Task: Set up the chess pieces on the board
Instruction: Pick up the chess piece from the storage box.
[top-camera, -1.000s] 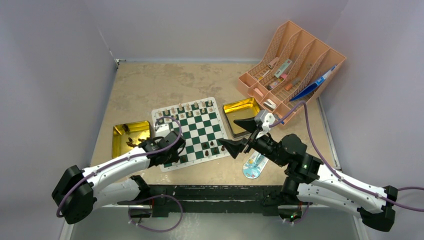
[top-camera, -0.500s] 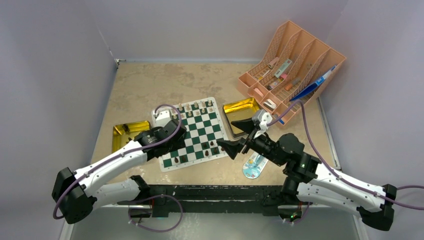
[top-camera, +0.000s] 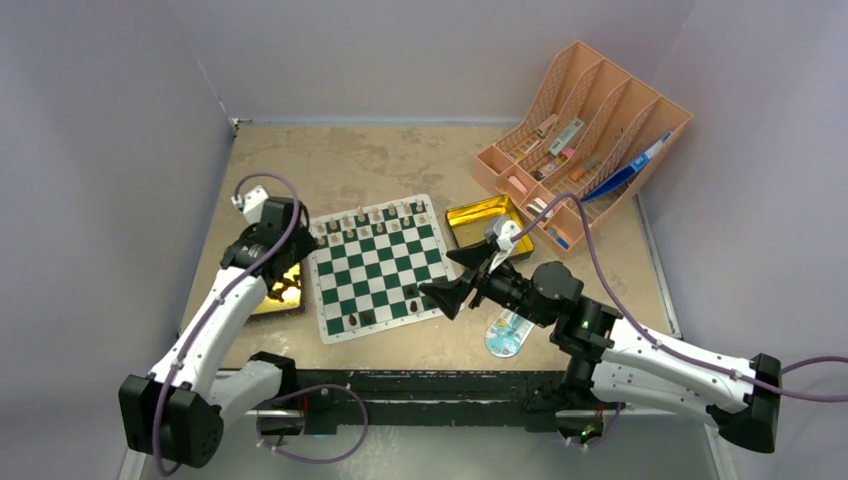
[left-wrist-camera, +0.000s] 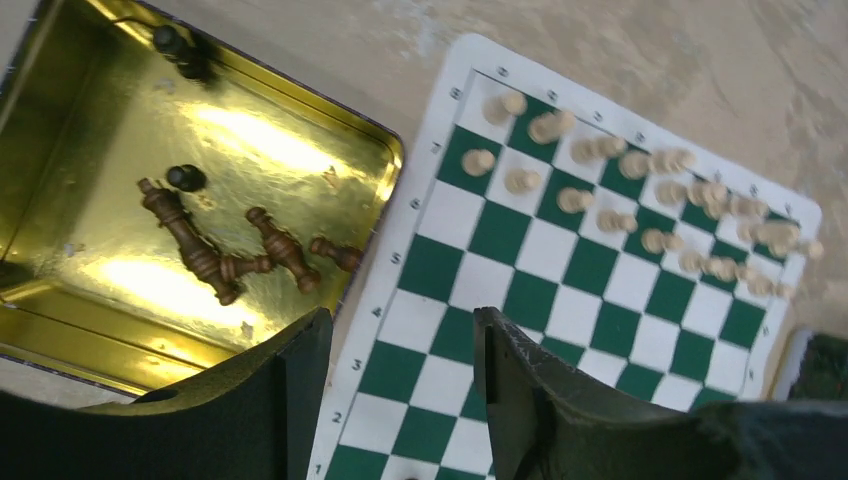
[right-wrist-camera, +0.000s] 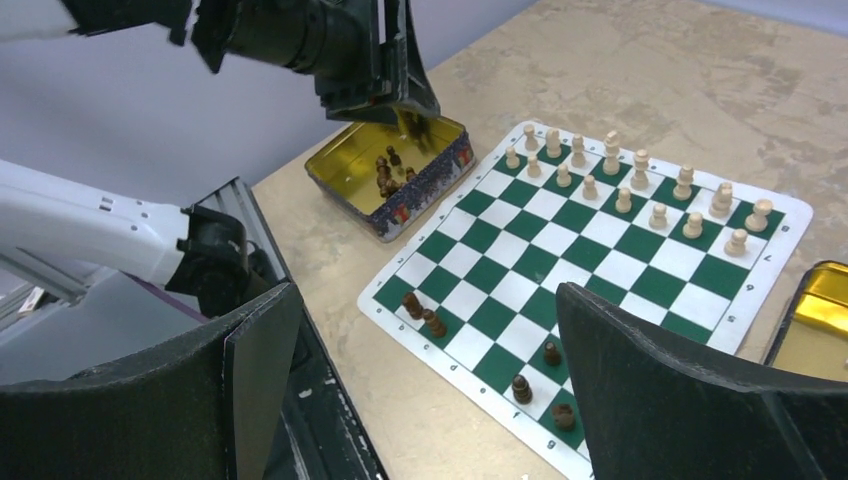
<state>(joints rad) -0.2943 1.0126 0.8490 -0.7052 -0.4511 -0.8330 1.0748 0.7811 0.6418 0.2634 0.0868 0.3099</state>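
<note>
Two rows of light pieces (top-camera: 375, 218) stand along the far side of the board (top-camera: 380, 262), one to a square. The board lies flat in the middle of the worktop (top-camera: 350, 165). A few dark pieces (right-wrist-camera: 520, 388) stand upright on its two nearest rows, two of them close together by the near left corner and three further right. The squares between the two groups are bare.

More dark pieces (left-wrist-camera: 190, 240) lie on their sides in the gold tin (left-wrist-camera: 260, 140) just left of the board, several in a loose cluster on its floor and two or three apart toward its far end.

The left pincer (left-wrist-camera: 400, 390) hangs above this tin by the board's left border. Its fingers (left-wrist-camera: 290, 400) are spread apart, with nothing between them. In the right wrist view the same pincer (right-wrist-camera: 400, 95) points down over the tin's open top.

The right pincer (top-camera: 455, 278) is held high near the board's near right corner. Its fingers (right-wrist-camera: 660, 400) stand wide apart and carry nothing.

A second gold tin (top-camera: 485, 222) sits just right of the board's far corner. An orange rack (top-camera: 585, 130) holding pens and small items stands at the far right. A flat blue and white card (top-camera: 508, 332) lies near the right arm, close to the worktop's near edge.
</note>
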